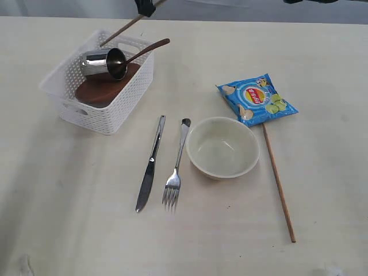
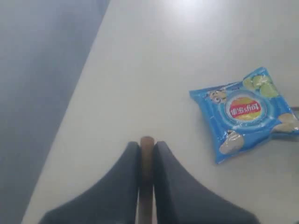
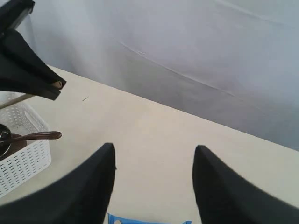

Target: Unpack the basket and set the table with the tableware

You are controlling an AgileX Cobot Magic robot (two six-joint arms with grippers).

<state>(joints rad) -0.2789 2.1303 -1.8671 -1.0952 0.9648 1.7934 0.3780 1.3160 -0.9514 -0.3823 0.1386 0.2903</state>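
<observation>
Nearest the exterior camera lies a wooden chopstick [image 1: 279, 181], flat on the cream worktop [image 1: 69, 218], running from its near tip up toward the blue chip bag [image 1: 257, 99], whose corner it meets. Just beside it on the left sits the cream round bowl [image 1: 222, 148], upright and empty. Left of the bowl, a steel fork [image 1: 176, 167] and then a steel knife [image 1: 150, 164] lie side by side, close but apart, with the tines and the blade tip toward the camera.

Farther back on the left stands the white perforated basket [image 1: 131, 95]. Inside it a small brown plate [image 1: 100, 91] lies on the bottom, a steel cup [image 1: 106, 63] lies tipped on its side over the plate, and a brown wooden spoon [image 1: 146, 50] has its bowl by the cup and its handle sticking out over the right rim.

The left end effector [image 2: 146, 154] is above the basket's far side, its fingers pressed together on the upper end of a second chopstick [image 1: 122, 31]. This one slants down to the basket's far rim; whether its lower end touches the basket cannot be told.

The right end effector [image 3: 154, 154] hovers above the far part of the worktop with its fingers about half open and nothing between them.
</observation>
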